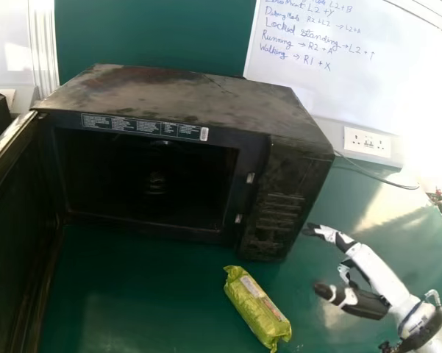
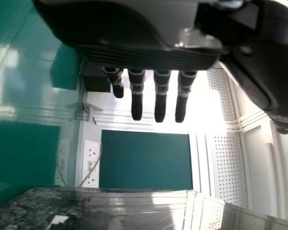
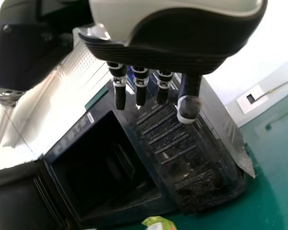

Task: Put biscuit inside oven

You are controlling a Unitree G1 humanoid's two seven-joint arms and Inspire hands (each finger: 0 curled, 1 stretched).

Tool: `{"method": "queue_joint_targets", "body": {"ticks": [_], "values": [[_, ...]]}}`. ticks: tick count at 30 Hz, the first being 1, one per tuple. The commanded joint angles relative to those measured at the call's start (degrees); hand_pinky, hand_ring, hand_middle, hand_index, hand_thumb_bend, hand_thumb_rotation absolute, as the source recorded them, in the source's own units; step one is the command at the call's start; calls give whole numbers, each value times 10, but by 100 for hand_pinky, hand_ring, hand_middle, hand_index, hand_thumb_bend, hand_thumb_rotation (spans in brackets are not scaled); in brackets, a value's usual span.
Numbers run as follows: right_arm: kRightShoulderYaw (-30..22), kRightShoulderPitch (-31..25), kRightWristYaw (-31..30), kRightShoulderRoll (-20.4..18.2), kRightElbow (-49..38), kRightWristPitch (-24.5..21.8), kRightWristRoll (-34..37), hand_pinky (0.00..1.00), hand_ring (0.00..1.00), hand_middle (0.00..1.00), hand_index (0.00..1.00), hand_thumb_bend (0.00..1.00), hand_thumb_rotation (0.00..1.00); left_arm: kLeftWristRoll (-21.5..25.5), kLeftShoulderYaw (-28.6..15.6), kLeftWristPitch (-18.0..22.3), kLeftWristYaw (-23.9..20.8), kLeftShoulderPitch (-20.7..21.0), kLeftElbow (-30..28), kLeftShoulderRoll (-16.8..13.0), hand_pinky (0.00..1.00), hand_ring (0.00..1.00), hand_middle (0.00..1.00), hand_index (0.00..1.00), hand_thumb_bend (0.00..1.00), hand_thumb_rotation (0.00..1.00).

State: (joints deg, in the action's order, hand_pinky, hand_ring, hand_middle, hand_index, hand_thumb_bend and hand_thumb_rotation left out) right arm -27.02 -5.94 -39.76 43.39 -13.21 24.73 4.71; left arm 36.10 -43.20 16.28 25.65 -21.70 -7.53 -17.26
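Lying on the green table (image 1: 132, 294) in front of the oven (image 1: 176, 88), the biscuit packet (image 1: 256, 309) was outside and in no grasp, so the main job was undone. One precondition was met: the door (image 1: 18, 220) stood wide open, leaving the cavity (image 1: 147, 176) accessible. The right hand (image 1: 375, 271) was open, its fingers loosely extended, near the packet but apart from it; the left hand (image 2: 129, 52) was open too, fingers straight and holding nothing. By my reading, grasping, lifting, carrying inside and releasing were all left to do
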Motion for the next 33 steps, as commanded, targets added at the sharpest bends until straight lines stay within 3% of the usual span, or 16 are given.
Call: {"method": "queue_joint_targets", "body": {"ticks": [1, 11, 16, 23, 33], "values": [[-10, -12, 8, 15, -18, 7, -23, 0, 100, 100, 93, 100, 70, -7, 7, -4, -7, -7, -13, 5, 78, 88, 90, 87, 100, 85], [-16, -37, 22, 34, -83, 3, -113, 0, 100, 100, 89, 100, 68, 4, 9, -11, 3, -6, -13, 5, 77, 87, 90, 87, 100, 89], [-13, -46, 37, 33, -106, 22, -159, 0, 100, 100, 89, 100, 67, 9, 10, -15, 5, -5, -12, 4, 75, 86, 89, 86, 100, 91], [-5, -50, 87, 18, -108, 75, -222, 0, 100, 100, 88, 100, 66, 16, 10, -15, 15, -6, -10, 4, 71, 83, 88, 85, 100, 95], [20, -50, 159, -19, -128, 94, -316, 0, 100, 100, 86, 100, 67, 7, 10, -11, 15, -10, -13, 7, 72, 82, 87, 85, 100, 100]]}}
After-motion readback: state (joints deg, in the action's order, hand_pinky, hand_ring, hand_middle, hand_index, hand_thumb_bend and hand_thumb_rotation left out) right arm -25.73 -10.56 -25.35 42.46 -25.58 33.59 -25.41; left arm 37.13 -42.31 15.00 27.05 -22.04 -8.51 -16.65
